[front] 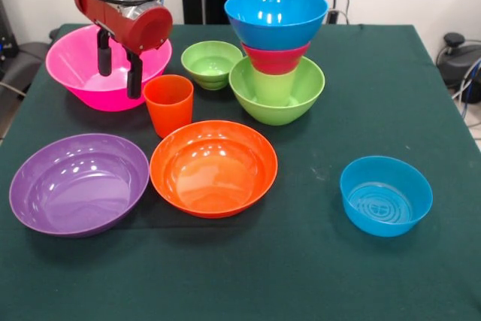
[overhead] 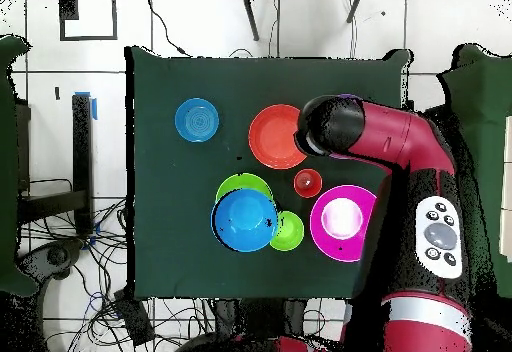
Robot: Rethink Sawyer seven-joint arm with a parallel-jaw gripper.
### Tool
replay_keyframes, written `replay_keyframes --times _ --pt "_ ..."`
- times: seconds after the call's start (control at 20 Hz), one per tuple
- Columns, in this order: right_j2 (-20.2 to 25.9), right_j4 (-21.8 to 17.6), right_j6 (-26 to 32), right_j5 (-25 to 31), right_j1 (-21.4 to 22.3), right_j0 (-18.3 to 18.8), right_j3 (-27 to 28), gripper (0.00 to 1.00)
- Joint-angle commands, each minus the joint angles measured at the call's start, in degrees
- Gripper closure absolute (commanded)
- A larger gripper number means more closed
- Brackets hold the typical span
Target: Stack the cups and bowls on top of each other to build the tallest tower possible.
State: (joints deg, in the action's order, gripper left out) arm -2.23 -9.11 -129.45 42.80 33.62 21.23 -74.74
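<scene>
Tower (front: 276, 58): a medium green bowl (front: 297, 99) is set as base, a lime cup (front: 272, 85) is stood inside it, a small red bowl (front: 275, 59) is nested on the cup, and a large blue bowl (front: 276, 16) is placed on top.

Small green bowl (front: 211, 63): placed just beside the tower, on the gripper's side.

Orange cup (front: 168, 104): stood upright near the tower, in front of the small green bowl.

Orange bowl (front: 213, 167): laid in front of the tower, just beside the orange cup.

Purple bowl (front: 79, 183): set beside the orange bowl, on the side away from the tower.

Pink bowl (front: 105, 68): placed beyond the orange cup from the tower.

Small blue bowl (front: 385, 195): set well apart from the tower, alone on the green-covered desk (front: 316, 261).

Gripper (front: 119, 67): hung over the purple bowl; the fingers (front: 134, 74) are held apart and nothing is gripped.
</scene>
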Motion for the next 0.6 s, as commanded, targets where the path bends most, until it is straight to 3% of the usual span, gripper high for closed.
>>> replay_keyframes --times 0.05,0.2,0.45,0.6 --pt "6.29 -4.52 8.82 -1.8 -3.22 -0.06 -2.06 0.0" --pt "7.8 -4.71 10.34 -3.37 -4.38 0.54 -0.32 0.0" --pt "10.26 -6.43 14.98 -2.92 -10.02 0.91 10.16 0.0" --pt "9.92 -6.87 14.62 -2.24 -12.29 0.52 14.11 0.0"
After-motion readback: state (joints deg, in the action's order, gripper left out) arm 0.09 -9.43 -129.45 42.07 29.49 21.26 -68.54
